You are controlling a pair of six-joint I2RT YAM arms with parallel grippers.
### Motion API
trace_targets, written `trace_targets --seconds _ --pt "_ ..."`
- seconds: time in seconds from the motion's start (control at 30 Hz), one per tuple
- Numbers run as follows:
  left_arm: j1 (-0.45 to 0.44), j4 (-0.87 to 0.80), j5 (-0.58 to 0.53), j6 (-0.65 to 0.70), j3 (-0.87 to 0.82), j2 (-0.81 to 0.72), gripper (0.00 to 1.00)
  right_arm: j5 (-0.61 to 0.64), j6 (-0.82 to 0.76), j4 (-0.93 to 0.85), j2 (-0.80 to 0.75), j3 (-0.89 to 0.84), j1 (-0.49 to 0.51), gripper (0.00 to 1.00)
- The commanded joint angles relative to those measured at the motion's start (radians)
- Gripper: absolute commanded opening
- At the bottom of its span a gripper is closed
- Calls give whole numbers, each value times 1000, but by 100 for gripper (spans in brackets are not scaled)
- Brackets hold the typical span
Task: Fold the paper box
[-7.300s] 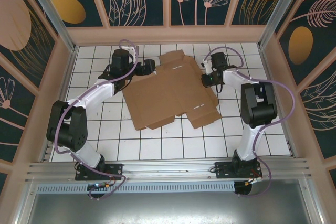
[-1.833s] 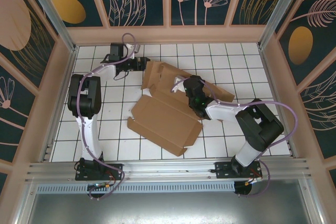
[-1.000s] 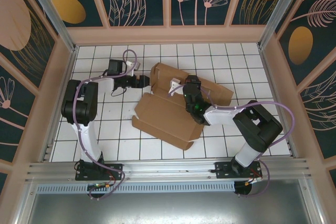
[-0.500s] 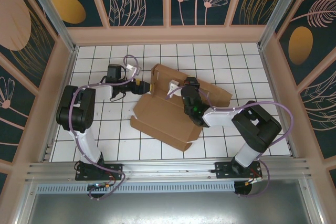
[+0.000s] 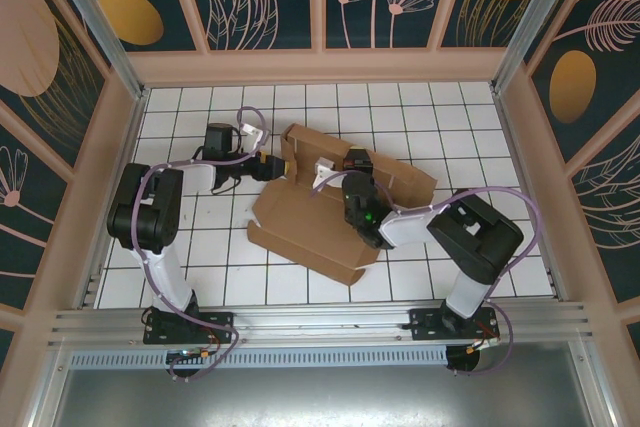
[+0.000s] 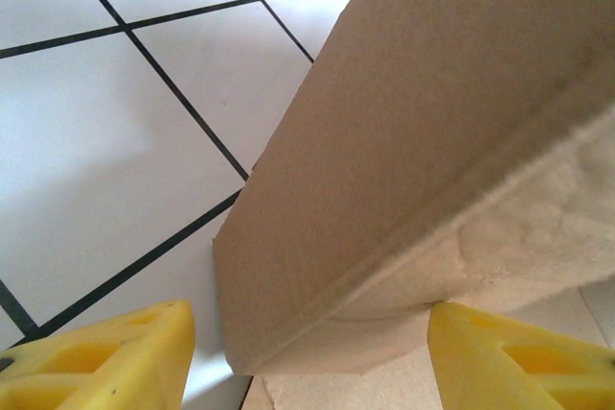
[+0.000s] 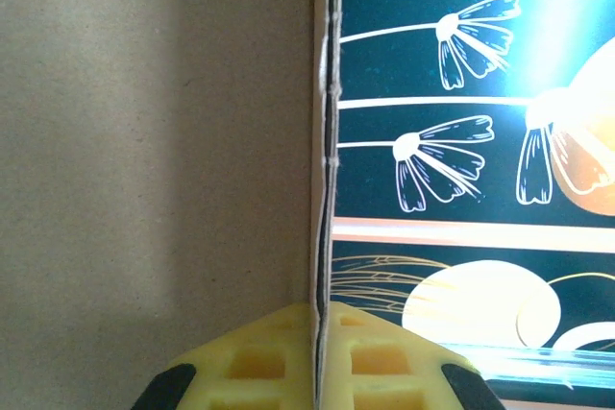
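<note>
Right gripper (image 7: pixel 319 338) was clamped tight on a raised paper box (image 5: pixel 300 229) edge. Left gripper (image 6: pixel 307 357) sat open, straddling the cardboard.

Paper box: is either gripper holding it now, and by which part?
The right gripper is shut on the paper box, pinching a panel's thin edge. The left gripper straddles a flap corner, jaws open, not gripping.

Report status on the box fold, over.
Left gripper open, jaws either side of a raised flap edge. Right gripper shut on an upright panel edge of the paper box. Box partly folded on the tiles. No obstacle seen.
</note>
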Motion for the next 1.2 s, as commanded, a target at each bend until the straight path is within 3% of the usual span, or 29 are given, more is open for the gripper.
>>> trace_targets --seconds 0.0,0.1,0.3,0.53,0.73,1.17 --pt "-7 -12 -29 25 26 -23 63 18 -66 120 35 -14 21 0" --pt "-9 -9 -51 24 22 -33 57 26 -109 192 54 -22 27 0" --pt "-29 19 -95 19 10 -57 55 40 -84 167 54 -19 45 0" --pt "-47 106 -115 46 -57 -92 53 38 64 -45 5 -6 57 0" --pt "-52 92 -131 53 -49 -77 42 37 185 -217 -29 20 63 0" --pt "-91 142 -181 30 -65 -89 37 35 262 -347 -17 79 76 0"
